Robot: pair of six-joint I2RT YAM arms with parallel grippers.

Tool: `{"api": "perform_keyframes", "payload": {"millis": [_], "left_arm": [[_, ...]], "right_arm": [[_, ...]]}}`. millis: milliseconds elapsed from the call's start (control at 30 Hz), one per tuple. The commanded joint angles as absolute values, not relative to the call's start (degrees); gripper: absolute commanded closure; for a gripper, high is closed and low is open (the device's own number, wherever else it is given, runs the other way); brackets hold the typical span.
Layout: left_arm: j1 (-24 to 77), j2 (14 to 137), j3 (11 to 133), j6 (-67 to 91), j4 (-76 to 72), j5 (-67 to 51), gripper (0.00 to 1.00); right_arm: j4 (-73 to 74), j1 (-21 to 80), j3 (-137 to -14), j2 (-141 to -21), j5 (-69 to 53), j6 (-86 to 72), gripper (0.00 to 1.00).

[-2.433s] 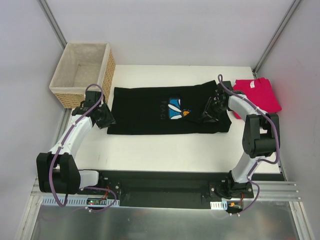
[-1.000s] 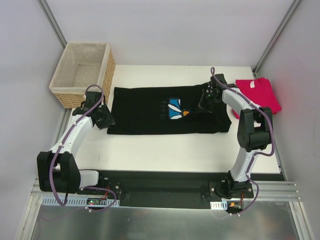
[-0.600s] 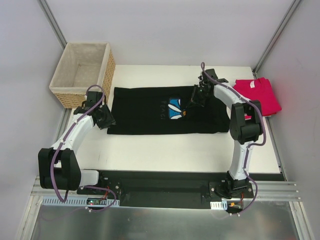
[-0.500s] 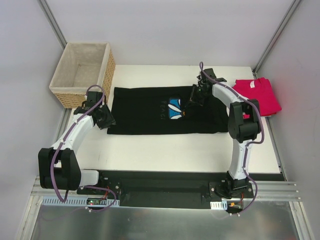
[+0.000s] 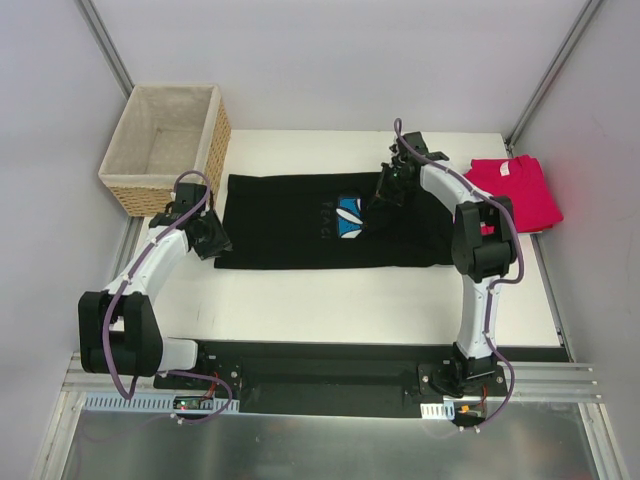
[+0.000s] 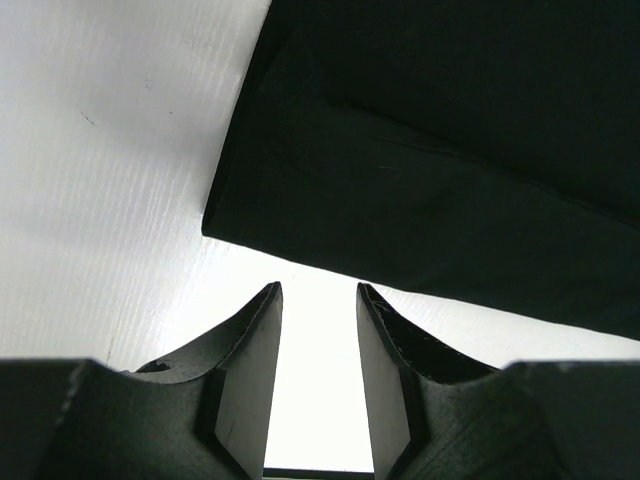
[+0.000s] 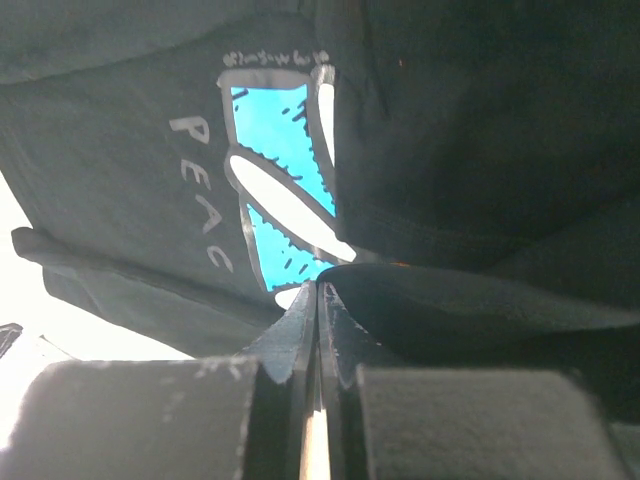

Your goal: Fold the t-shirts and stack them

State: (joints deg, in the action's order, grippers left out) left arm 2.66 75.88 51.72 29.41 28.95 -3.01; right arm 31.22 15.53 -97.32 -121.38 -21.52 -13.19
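Mid-fold on the black t-shirt [image 5: 290, 225], judging by the lie of the cloth: a crosswise fold, one end lifted over the body. Right gripper [image 7: 318, 290]: pinched together on a doubled lip of black cloth, the lip bulging just right of the fingertips and the flap draped beyond. Directly ahead of those tips, the blue daisy print [image 7: 280, 170], its near corner already under the raised flap. Left gripper [image 6: 318, 295]: jaws apart with nothing between, poised low over bare table [image 6: 120, 150]. Hem corner just ahead and slightly left of its fingertips, not touching.

Next, probably: carry the pinched flap a little further left, then let go by the print. Calls for a low, steady carry so as not to drag the layer beneath. May also call for pinning the hem corner ahead of the open jaws. Some risk of slip, with thin cloth held by a small bite.

Black t-shirt: spread long between the two grippers, smooth at the left gripper's end, doubled and rumpled at the right's. Matte and limp, white lettering beside the print. Pinkish-red t-shirt [image 5: 515, 185]: to the right of the right gripper, well apart, lying as a compact folded shape. Wicker basket [image 5: 218, 140]: near the left gripper, on the side away from the shirt.
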Motion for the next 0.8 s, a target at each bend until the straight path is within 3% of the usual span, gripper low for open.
{"api": "perform_keyframes", "payload": {"millis": [0,400,467,500,600,767], "left_arm": [[2.99,76.11,52.29,28.83,28.83,-4.39,0.65],[2.99,77.08,53.00,28.21,28.92,-5.09,0.64],[2.99,77.34,52.91,28.13,28.92,-5.27,0.64],[2.99,77.52,52.74,28.13,28.92,-5.45,0.64],[2.99,77.52,52.38,28.12,29.00,-5.62,0.64],[2.99,77.69,52.12,28.12,28.92,-5.98,0.64]], "right_arm": [[28.57,15.64,-100.90,-122.96,-23.11,-12.57,0.99],[18.72,16.44,-103.70,-128.05,-33.65,-11.34,0.99],[18.37,16.61,-104.58,-129.54,-35.06,-10.37,0.93],[18.28,16.61,-105.29,-129.99,-35.59,-10.11,0.76],[17.32,16.70,-105.38,-130.34,-37.00,-8.88,0.62],[5.64,17.05,-97.22,-120.43,-36.31,-6.16,0.56]]}}
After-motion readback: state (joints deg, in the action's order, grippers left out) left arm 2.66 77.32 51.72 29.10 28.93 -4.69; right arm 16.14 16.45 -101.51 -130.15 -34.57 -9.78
